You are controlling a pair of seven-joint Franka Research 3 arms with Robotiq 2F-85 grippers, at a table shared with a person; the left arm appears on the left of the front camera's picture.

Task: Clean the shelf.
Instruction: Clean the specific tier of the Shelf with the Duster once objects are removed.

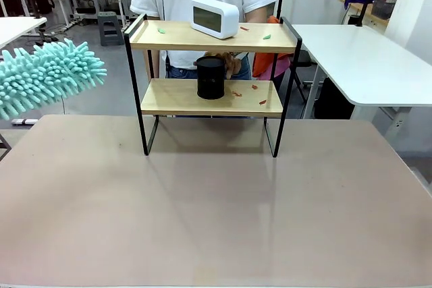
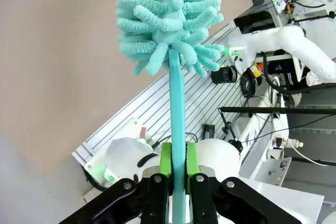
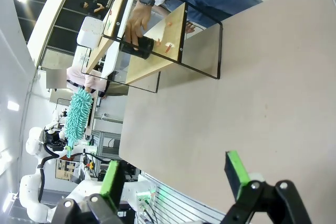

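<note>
**Clerk:** Item one, the task's thing?
**Checker:** Shelf. Two light wooden boards in a thin black frame on four legs. It stands on the beige worktop near its far edge, upper centre of the front view.

**Clerk:** Upper board, contents?
**Checker:** One white clock, centre. Green scraps, one to its left and one to its right. One red scrap just beside the clock's right end.

**Clerk:** Lower board?
**Checker:** One black can, upright, centre. A person's hand touches it from behind, and in the right wrist view that hand wraps around the can. Several small red bits lie to the right of the can.

**Clerk:** Tools?
**Checker:** One teal duster. Its fluffy head is in the air at the left edge of the front view, well apart from the shelf.

**Clerk:** Left fingers?
**Checker:** Clamped on the duster's handle, bottom centre of the left wrist view, with a green pad on either side.

**Clerk:** Right fingers?
**Checker:** Spread wide and holding nothing. They are at the bottom of the right wrist view, over bare worktop, well apart from the shelf.
</note>
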